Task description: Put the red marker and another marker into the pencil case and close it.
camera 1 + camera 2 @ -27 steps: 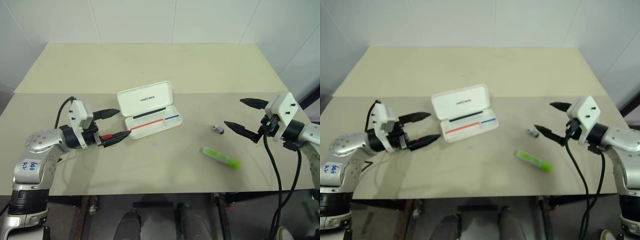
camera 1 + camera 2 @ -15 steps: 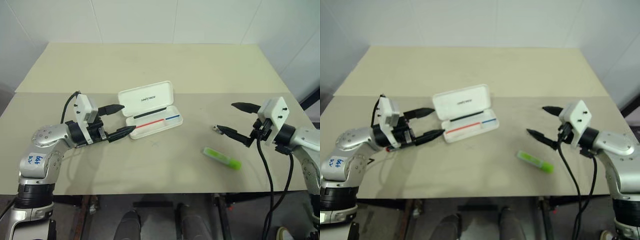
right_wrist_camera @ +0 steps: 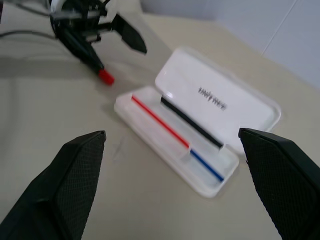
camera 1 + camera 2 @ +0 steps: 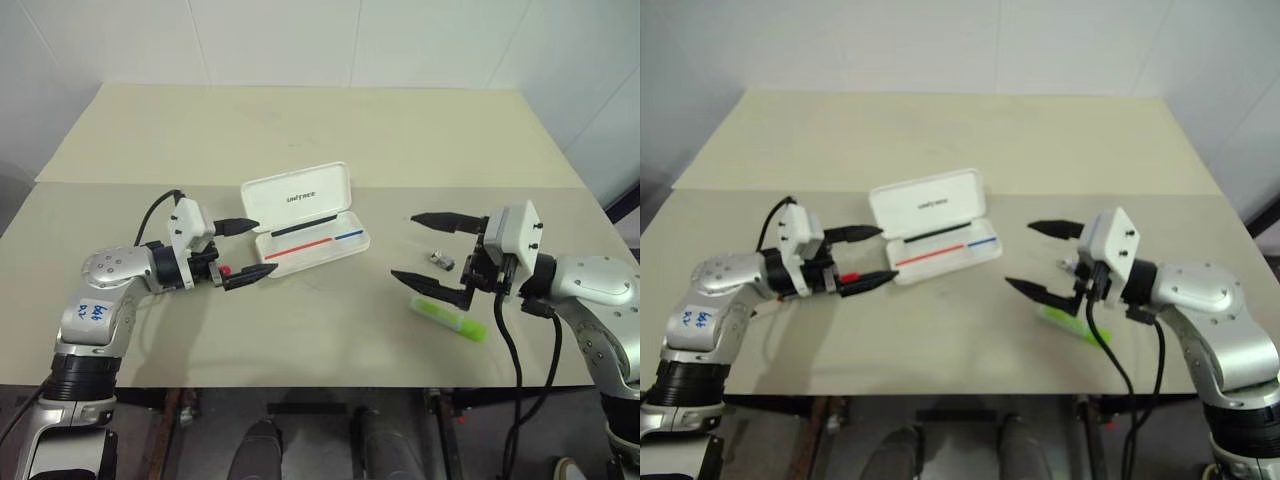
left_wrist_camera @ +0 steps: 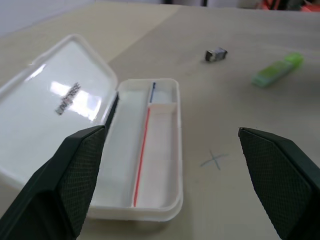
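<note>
The pencil case (image 4: pixel 296 196) lies open at mid-table, its lid raised at the far side and a thin red-and-blue line in its tray. My left gripper (image 4: pixel 262 248) is open just left of the case, pointing at it. The red marker's red cap (image 4: pixel 222 270) peeks out under the near finger, and its barrel is hidden. I cannot tell whether the finger touches it. The green highlighter (image 4: pixel 448 318), the other marker, lies near the front edge on the right. My right gripper (image 4: pixel 403 246) is open, level, just above and left of the highlighter, pointing toward the case.
A small grey and dark object (image 4: pixel 438 259) lies on the table between the right gripper's fingers in the head views. A faint pencil cross (image 5: pixel 214 159) marks the table in front of the case. A seam (image 4: pixel 100 183) crosses the tabletop behind the case.
My right gripper has swung left toward the table's middle, ending above the highlighter. My left gripper has edged closer to the case. Both stayed open.
</note>
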Controlling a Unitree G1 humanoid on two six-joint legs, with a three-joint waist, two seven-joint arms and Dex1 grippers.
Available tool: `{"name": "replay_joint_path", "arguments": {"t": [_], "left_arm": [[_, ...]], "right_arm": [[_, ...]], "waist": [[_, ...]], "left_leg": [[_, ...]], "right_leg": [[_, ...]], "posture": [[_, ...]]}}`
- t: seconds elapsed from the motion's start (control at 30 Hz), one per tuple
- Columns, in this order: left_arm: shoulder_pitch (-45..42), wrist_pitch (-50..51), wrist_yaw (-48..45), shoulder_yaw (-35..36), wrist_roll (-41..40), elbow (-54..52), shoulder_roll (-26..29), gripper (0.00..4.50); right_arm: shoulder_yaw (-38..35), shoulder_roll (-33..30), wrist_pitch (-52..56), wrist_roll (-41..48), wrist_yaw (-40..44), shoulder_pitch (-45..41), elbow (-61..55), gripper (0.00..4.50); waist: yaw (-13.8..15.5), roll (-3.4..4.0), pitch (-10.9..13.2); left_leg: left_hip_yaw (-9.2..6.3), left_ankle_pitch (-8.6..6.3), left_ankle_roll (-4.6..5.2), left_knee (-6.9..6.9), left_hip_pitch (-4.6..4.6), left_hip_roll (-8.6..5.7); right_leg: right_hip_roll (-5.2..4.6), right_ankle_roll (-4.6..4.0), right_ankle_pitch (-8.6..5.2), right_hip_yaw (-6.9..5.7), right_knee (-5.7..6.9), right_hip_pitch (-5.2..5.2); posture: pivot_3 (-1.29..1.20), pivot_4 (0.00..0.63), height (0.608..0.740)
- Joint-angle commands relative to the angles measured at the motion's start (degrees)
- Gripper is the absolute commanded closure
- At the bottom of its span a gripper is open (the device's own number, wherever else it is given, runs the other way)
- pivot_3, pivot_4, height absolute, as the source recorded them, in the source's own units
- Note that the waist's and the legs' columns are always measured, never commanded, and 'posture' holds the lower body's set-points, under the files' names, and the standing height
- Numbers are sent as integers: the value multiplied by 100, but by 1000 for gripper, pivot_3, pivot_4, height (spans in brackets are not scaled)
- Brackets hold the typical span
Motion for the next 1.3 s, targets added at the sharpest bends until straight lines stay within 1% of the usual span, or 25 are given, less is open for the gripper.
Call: {"name": "replay_joint_path", "arguments": {"t": [0.03,0.13,0.23,0.37,0.5,0.63,0.73,0.83,1.2,1.3], "left_arm": [[-173,-96,-112,-87,158,121,82,1010],[-137,-71,-248,-329,201,-117,1,1971],[-170,51,-102,-443,246,-200,-137,1971],[-168,192,-196,-798,463,-256,-129,1971],[-202,236,-127,-891,657,-155,-95,1971],[-192,-8,-2,-1073,1200,89,43,1971],[-207,-11,29,-1009,1173,177,-20,1971],[-377,-215,95,-1169,1470,368,9,1971],[-870,-195,-151,-1442,1703,802,-164,1971],[-1056,-466,-24,-1616,2127,945,-76,2558]], "right_arm": [[-154,-19,-138,39,-34,-47,-216,0],[-137,38,-256,-65,-68,-43,-95,0],[-72,139,-351,-204,-204,-77,3,0],[-119,249,-370,-266,-386,-12,-52,0],[-73,355,-344,-313,-552,73,-220,0],[-69,459,-243,-268,-762,31,-433,0],[-72,505,-164,-221,-885,-9,-559,0],[-60,541,-130,-215,-985,12,-671,0],[-56,552,12,-153,-1129,-92,-776,0],[-79,514,28,-139,-1096,-90,-740,0]], "waist": [[-38,0,0],[-38,0,0],[-21,0,0],[-18,0,0],[-15,0,0],[-31,1,0],[-18,0,0],[-11,0,0],[-9,0,0],[-8,0,0]], "left_leg": [[0,0,0,-2,3,1],[0,0,0,-2,4,1],[0,0,0,3,3,1],[0,0,0,4,4,1],[0,0,0,4,3,0],[1,0,0,3,4,1],[0,0,0,4,5,1],[0,0,0,7,4,0],[0,1,1,5,4,0],[0,1,1,6,4,0]], "right_leg": [[1,5,3,0,4,-3],[1,6,2,0,8,-3],[0,5,2,0,6,-1],[1,1,0,0,10,-1],[0,0,-1,1,8,0],[1,4,2,1,9,-1],[1,2,1,1,12,-1],[0,-5,-3,1,12,0],[1,4,1,0,11,0],[1,4,1,1,11,0]], "posture": [[0,150,740],[0,150,740],[0,150,740],[0,150,740],[0,150,740],[0,150,740],[0,150,740],[0,150,740],[0,150,740],[0,150,740]]}}
